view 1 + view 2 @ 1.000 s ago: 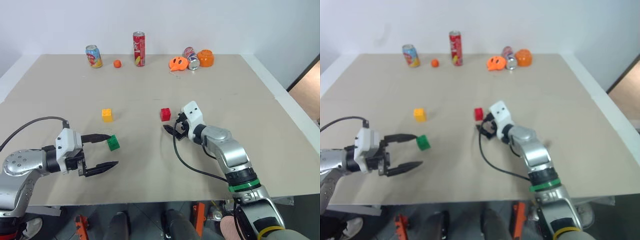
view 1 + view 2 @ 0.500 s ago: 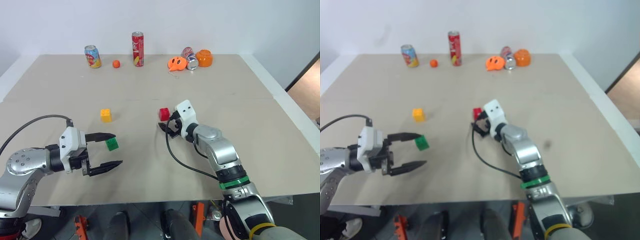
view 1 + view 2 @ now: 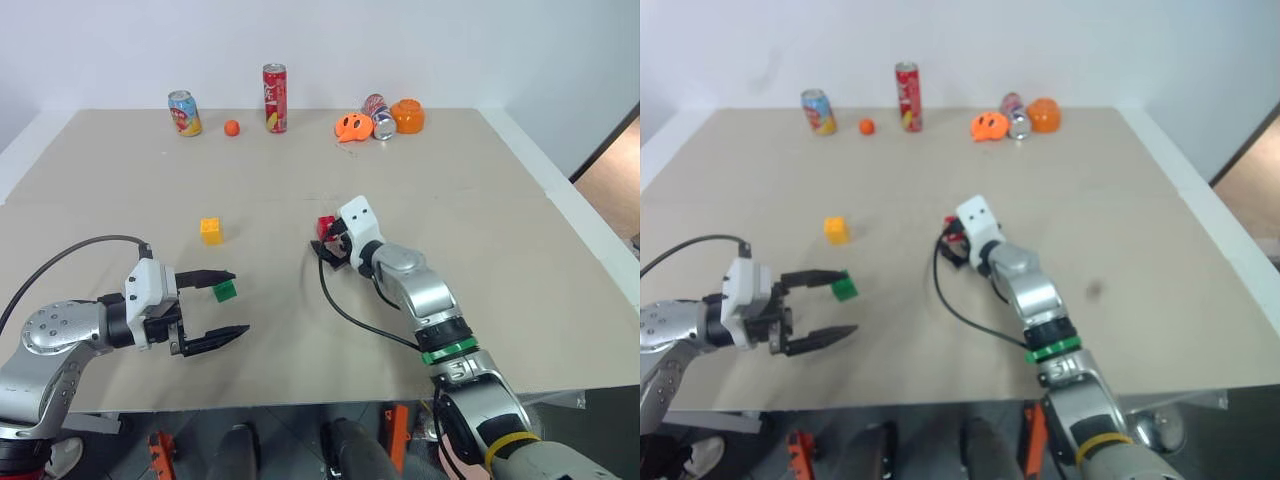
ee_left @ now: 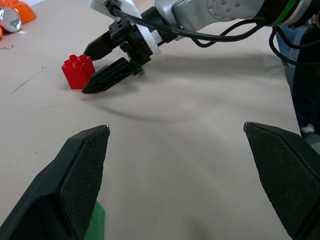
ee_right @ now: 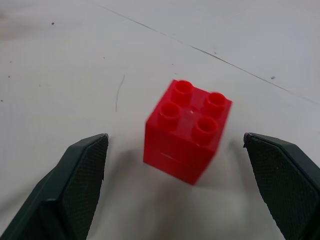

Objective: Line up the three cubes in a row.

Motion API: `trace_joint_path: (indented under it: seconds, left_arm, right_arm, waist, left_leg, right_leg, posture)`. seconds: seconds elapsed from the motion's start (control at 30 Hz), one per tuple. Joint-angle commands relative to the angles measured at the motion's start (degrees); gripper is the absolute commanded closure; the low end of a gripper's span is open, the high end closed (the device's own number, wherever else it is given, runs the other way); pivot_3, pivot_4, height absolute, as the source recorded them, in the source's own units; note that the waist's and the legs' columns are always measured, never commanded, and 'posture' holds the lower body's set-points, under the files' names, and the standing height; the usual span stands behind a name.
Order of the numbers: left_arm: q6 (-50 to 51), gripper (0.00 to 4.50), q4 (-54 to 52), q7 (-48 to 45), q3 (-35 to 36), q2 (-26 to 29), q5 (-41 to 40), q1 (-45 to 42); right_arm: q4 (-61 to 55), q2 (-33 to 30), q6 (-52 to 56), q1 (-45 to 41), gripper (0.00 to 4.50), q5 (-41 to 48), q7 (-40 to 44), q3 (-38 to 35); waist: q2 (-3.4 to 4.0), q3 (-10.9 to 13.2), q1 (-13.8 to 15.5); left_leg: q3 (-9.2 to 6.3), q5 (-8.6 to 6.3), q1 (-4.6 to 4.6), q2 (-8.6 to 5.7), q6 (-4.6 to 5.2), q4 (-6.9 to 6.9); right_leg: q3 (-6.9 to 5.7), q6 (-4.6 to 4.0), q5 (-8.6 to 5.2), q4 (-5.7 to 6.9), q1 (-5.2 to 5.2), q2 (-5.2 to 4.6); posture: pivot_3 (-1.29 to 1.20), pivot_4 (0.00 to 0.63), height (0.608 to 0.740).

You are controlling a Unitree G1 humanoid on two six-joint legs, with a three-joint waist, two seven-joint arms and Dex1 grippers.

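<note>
The red cube [image 5: 187, 130] sits on the tan table [image 3: 450, 180], between the fingers of my open right gripper [image 3: 325, 241] and apart from both; that gripper also shows beside the red cube [image 4: 77, 72] in the left wrist view. The yellow cube [image 3: 210, 231] stands alone to the left. Nearer me is the green cube [image 3: 225, 291], close under the far finger of my open left gripper [image 3: 238, 302], which holds nothing. A corner of the green cube [image 4: 96, 226] shows beside that finger.
Along the far edge stand a colourful can [image 3: 185, 112], a small orange ball [image 3: 232, 127] and a tall red can [image 3: 275, 97]. Right of them are two orange round toys [image 3: 350, 127] and a can lying down [image 3: 382, 115]. The table's white edge [image 3: 570, 215] runs on the right.
My right gripper has moved forward and left up to the red cube, so its open fingers now flank it. The left gripper has moved a little to the right, and all three cubes have stayed in place.
</note>
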Motion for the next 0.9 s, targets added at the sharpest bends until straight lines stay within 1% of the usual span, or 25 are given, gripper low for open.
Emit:
trace_joint_path:
  seconds: [0.03, 0.13, 0.23, 0.27, 0.33, 0.4, 0.47, 0.57, 0.67, 0.77, 0.9]
  left_arm:
    - [-0.80, 0.05, -2.87, 0.91, 1.15, -0.05, -0.43, 0.37]
    - [-0.74, 0.05, -3.19, 1.32, 1.26, 0.05, -0.42, 0.73]
    - [-0.67, 0.00, -3.39, 1.82, 1.40, 0.08, -0.46, 0.95]
    - [-0.65, 0.00, -3.42, 1.98, 1.44, 0.08, -0.45, 0.96]
    - [-0.46, 0.00, -3.84, 2.32, 1.76, 0.16, -0.73, 1.14]
    - [-0.25, 0.00, -4.09, 2.58, 2.01, 0.29, -1.08, 1.19]
    - [0.33, 0.00, -4.39, 2.80, 2.60, 0.63, -1.91, 0.73]
    - [1.86, 0.00, -5.15, 2.80, 3.63, 1.32, -4.07, -0.54]
    - [5.02, 0.00, -7.07, 2.84, 4.90, 2.31, -7.93, -1.75]
    - [7.56, 0.00, -8.13, 2.75, 6.27, 3.44, -10.65, -2.06]
    - [9.21, 0.00, -7.64, 2.07, 7.10, 4.20, -12.43, -1.49]
  right_arm:
    - [1.83, 0.87, -2.42, -2.33, 0.00, -0.81, -0.76, -0.32]
    - [3.76, 1.32, -3.31, -3.15, 0.00, -1.11, -0.93, -0.50]
    - [5.45, 1.42, -4.14, -4.09, 0.80, -1.22, -1.06, -0.87]
    - [5.86, 1.35, -4.57, -4.30, 1.19, -1.32, -1.11, -0.96]
    - [6.08, 1.17, -5.00, -4.51, 1.84, -1.25, -1.00, -1.28]
    - [6.26, 0.98, -5.41, -4.63, 2.62, -1.27, -0.85, -1.41]
    - [6.49, 0.70, -5.70, -4.77, 3.26, -1.22, -0.59, -1.62]
    - [6.73, 0.22, -5.61, -4.83, 3.29, -0.93, 0.01, -1.97]
    - [4.81, -0.86, -5.78, -3.67, 3.29, 0.26, 3.27, -2.02]
    - [1.49, -2.54, -6.08, -1.74, 3.29, 2.25, 8.65, -1.86]
    - [-5.70, -6.17, -8.31, 1.57, 3.29, 6.02, 18.92, -1.08]
  waist:
    - [0.00, 0.00, 0.00]
    - [0.00, 0.00, 0.00]
    - [0.00, 0.00, -0.01]
    - [0.00, 0.00, -0.01]
    - [0.00, 0.00, -0.01]
    - [0.00, 0.00, 0.00]
    - [0.00, 0.00, 0.00]
    - [0.00, 0.00, 0.00]
    - [0.00, 0.00, 0.00]
    - [0.00, 0.00, 0.00]
    - [0.01, 0.01, 0.01]
  left_leg:
    - [0.00, 0.00, 0.00, 0.00, 0.00, 0.00]
    - [0.00, 0.00, 0.00, 0.00, 0.00, 0.00]
    - [0.01, 0.00, 0.02, 0.01, 0.00, 0.00]
    - [0.01, 0.00, 0.02, 0.01, 0.00, 0.00]
    - [0.01, 0.00, 0.02, 0.01, 0.00, 0.00]
    - [0.01, 0.00, 0.02, 0.01, 0.00, 0.00]
    - [0.01, 0.00, 0.01, 0.01, 0.00, 0.00]
    - [0.01, 0.00, 0.01, 0.02, 0.00, -0.01]
    - [0.01, 0.00, 0.01, 0.02, 0.00, 0.00]
    - [0.02, 0.00, 0.01, 0.02, 0.00, 0.00]
    - [0.00, 0.00, 0.01, 0.03, 0.00, -0.02]
  right_leg:
    - [0.00, 0.00, 0.00, 0.00, 0.00, 0.00]
    - [0.01, 0.00, 0.00, 0.00, 0.00, 0.00]
    - [0.02, -0.02, 0.02, 0.00, 0.00, 0.01]
    - [0.01, -0.03, 0.02, 0.01, 0.00, 0.01]
    - [0.01, -0.03, 0.02, 0.01, 0.00, 0.02]
    - [0.01, -0.03, 0.02, 0.01, 0.00, 0.01]
    - [0.02, -0.02, 0.02, 0.01, 0.00, 0.01]
    - [0.01, -0.02, 0.02, 0.01, 0.00, 0.02]
    - [0.02, -0.02, 0.03, 0.01, 0.00, 0.02]
    - [0.03, 0.00, 0.04, 0.01, 0.00, 0.02]
    - [0.02, 0.06, 0.07, 0.01, 0.00, 0.05]
  posture:
    - [0.00, 0.150, 0.740]
    - [0.00, 0.150, 0.740]
    - [0.00, 0.150, 0.740]
    - [0.00, 0.150, 0.740]
    - [0.00, 0.150, 0.740]
    - [0.00, 0.150, 0.740]
    - [0.00, 0.150, 0.740]
    - [0.00, 0.150, 0.740]
    - [0.00, 0.150, 0.740]
    - [0.00, 0.150, 0.740]
    - [0.00, 0.150, 0.740]
